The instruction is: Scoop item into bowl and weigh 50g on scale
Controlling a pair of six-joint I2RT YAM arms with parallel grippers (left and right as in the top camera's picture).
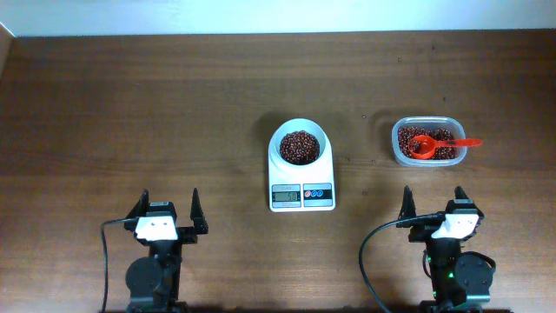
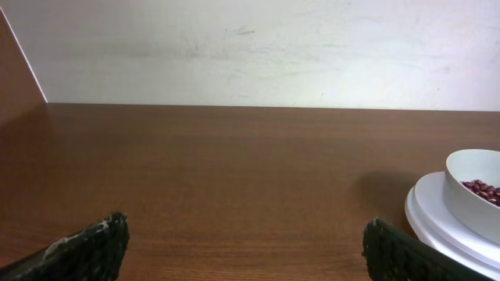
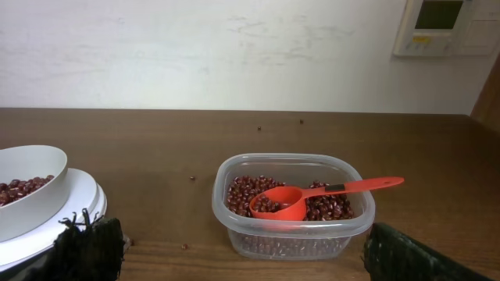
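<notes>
Sitting mid-frame on the counter (image 1: 130, 104): bowl (image 1: 301, 125) of beans (image 1: 300, 146) atop the scale (image 1: 301, 196). Red scoop (image 1: 434, 143) lies in the tub (image 1: 427, 121), upper right, handle pointing right, straight above the right fingers (image 1: 407, 202). Left fingers (image 1: 195, 209) are well apart from it. Both pairs spread wide, empty.

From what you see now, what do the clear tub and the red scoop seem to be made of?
The tub looks like clear plastic, slightly glossy: the beans show through its wall. The scoop is probably moulded plastic too, smooth and evenly orange-red, with a faint shine.
</notes>
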